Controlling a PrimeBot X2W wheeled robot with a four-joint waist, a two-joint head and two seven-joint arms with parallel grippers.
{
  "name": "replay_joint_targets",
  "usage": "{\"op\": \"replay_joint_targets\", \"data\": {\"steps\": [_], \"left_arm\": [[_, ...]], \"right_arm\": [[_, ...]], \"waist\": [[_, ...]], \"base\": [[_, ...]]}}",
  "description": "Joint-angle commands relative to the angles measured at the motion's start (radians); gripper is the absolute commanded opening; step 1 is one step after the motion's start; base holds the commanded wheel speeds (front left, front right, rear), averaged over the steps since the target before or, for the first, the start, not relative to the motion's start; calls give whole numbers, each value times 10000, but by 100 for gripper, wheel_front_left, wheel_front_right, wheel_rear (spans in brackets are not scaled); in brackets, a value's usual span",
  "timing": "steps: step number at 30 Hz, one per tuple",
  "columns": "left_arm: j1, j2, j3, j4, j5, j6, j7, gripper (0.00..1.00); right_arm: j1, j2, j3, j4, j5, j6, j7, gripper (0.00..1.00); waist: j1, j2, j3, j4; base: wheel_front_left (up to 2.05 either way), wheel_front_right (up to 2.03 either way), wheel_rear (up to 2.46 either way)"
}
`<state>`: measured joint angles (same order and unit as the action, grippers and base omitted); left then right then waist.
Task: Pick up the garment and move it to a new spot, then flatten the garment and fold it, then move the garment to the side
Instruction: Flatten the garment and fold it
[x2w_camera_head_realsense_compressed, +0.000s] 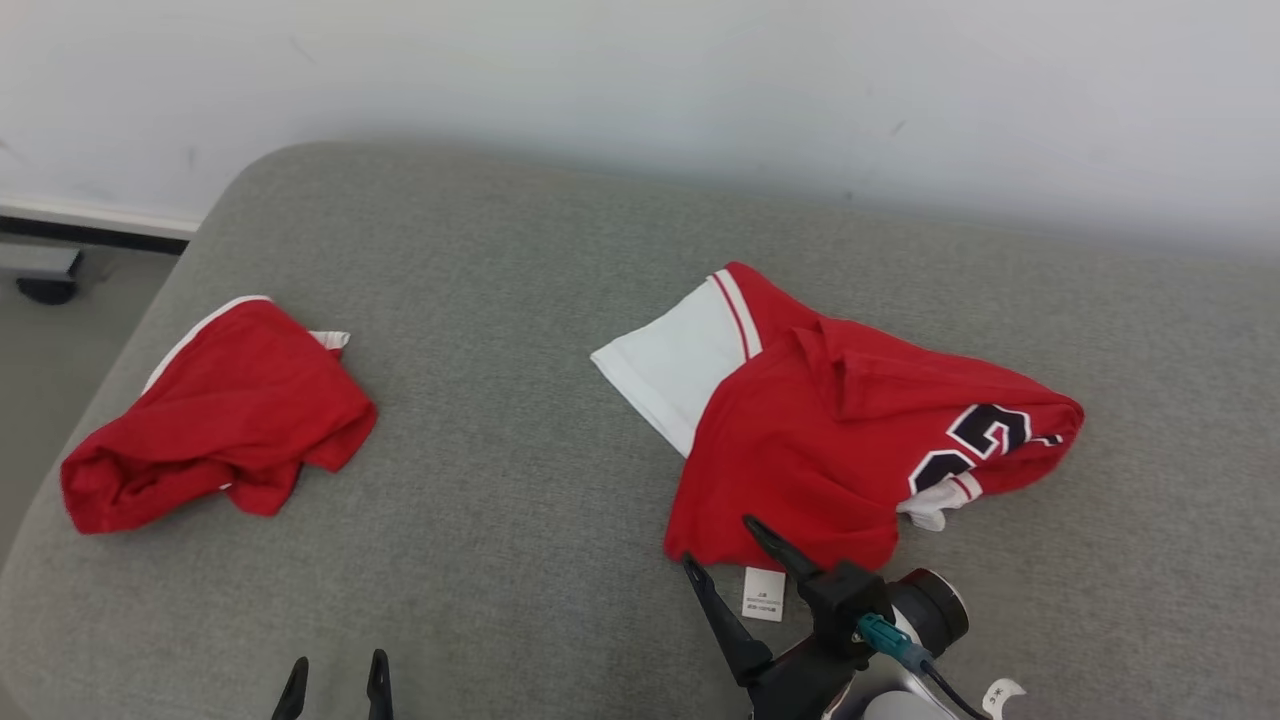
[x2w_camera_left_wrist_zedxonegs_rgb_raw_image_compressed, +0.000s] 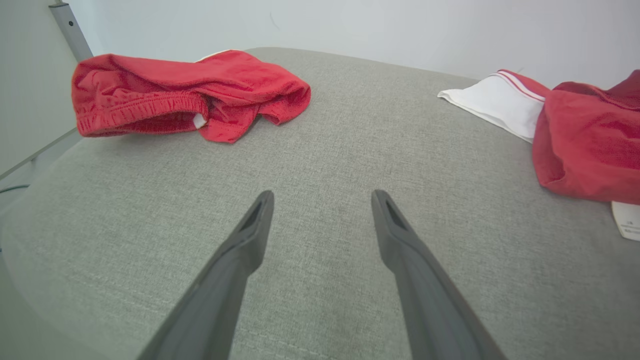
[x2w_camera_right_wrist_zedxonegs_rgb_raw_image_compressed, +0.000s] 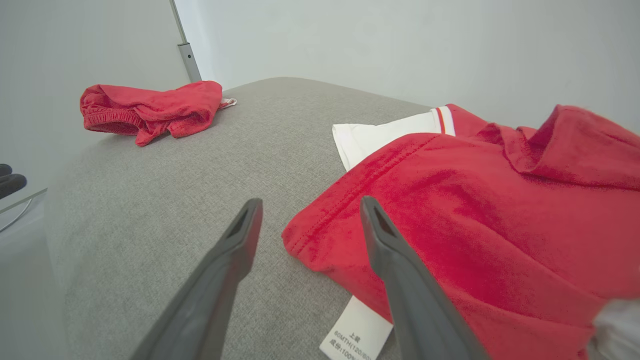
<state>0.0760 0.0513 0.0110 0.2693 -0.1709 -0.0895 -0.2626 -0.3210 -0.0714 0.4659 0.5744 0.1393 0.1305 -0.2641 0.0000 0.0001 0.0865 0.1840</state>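
The garment is a red jersey with a white sleeve and dark numerals, lying crumpled at the right middle of the grey cushion. Its white care label pokes out at the near hem. My right gripper is open at that near hem. In the right wrist view the right gripper straddles the jersey's red corner, one finger over the cloth and the other over bare cushion. My left gripper is open at the bottom edge, and the left gripper holds nothing over bare fabric.
A second red garment with an elastic waistband lies bunched near the cushion's left edge, also seen as the red bundle. Beyond that rounded edge the floor drops away, with a dark caster. A white wall runs behind.
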Motion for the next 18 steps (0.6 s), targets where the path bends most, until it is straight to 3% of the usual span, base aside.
{"op": "replay_joint_targets", "data": {"steps": [1,14,16,18], "left_arm": [[-47,-16,-39,-4,-37,-21,-34,100],[-229,-13,-536,56,-442,98,-34,100],[-266,-15,-615,72,-439,140,-34,100],[-326,-13,-661,77,-504,174,-34,100]], "right_arm": [[-181,-32,115,345,10,6,-1,100],[-1019,81,-446,2676,-742,6,-1,100],[-1064,101,-521,2813,-821,6,4,83],[-1099,124,-577,2896,-865,6,4,41]], "waist": [[0,-1,258,854],[0,-1,722,1533],[0,-1,742,1538],[0,-1,754,1523]], "base": [[0,0,0],[0,0,0],[0,0,0],[0,0,0]]}}
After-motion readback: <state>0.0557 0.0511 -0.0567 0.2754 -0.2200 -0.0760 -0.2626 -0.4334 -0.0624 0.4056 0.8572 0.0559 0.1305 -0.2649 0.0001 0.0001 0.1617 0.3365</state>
